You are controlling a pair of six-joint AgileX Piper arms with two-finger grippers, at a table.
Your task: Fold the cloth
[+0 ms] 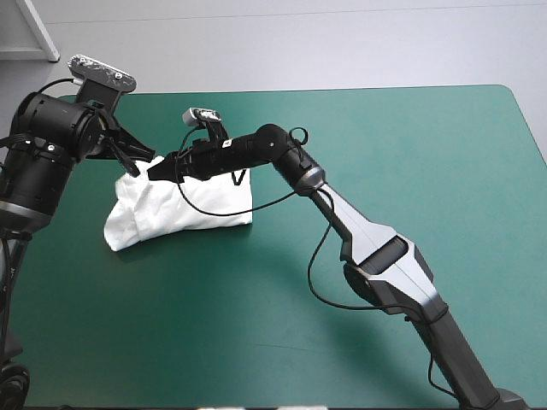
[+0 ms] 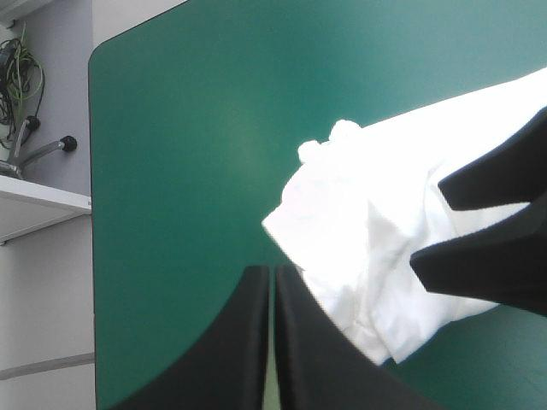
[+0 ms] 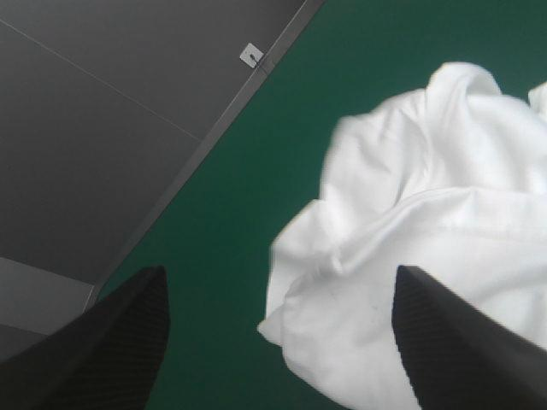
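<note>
The white T-shirt (image 1: pixel 192 205) lies as a folded bundle on the left part of the teal-green table. My left gripper (image 1: pixel 147 156) hovers at the bundle's far left corner. In its own view the left gripper (image 2: pixel 273 272) is shut, with nothing between the fingers and the T-shirt (image 2: pixel 367 213) just beside it. My right gripper (image 1: pixel 156 170) reaches across the bundle's far edge toward the same corner. It stands open (image 3: pixel 279 272), with the rumpled T-shirt (image 3: pixel 427 171) under and ahead of it. The left wrist view also shows the right gripper (image 2: pixel 427 222) over the cloth.
The table's left edge (image 2: pixel 91 213) runs a short way beyond the bundle. Grey floor lies past the table edge (image 3: pixel 214 137) in the right wrist view. The right arm (image 1: pixel 376 248) stretches diagonally over the table's middle.
</note>
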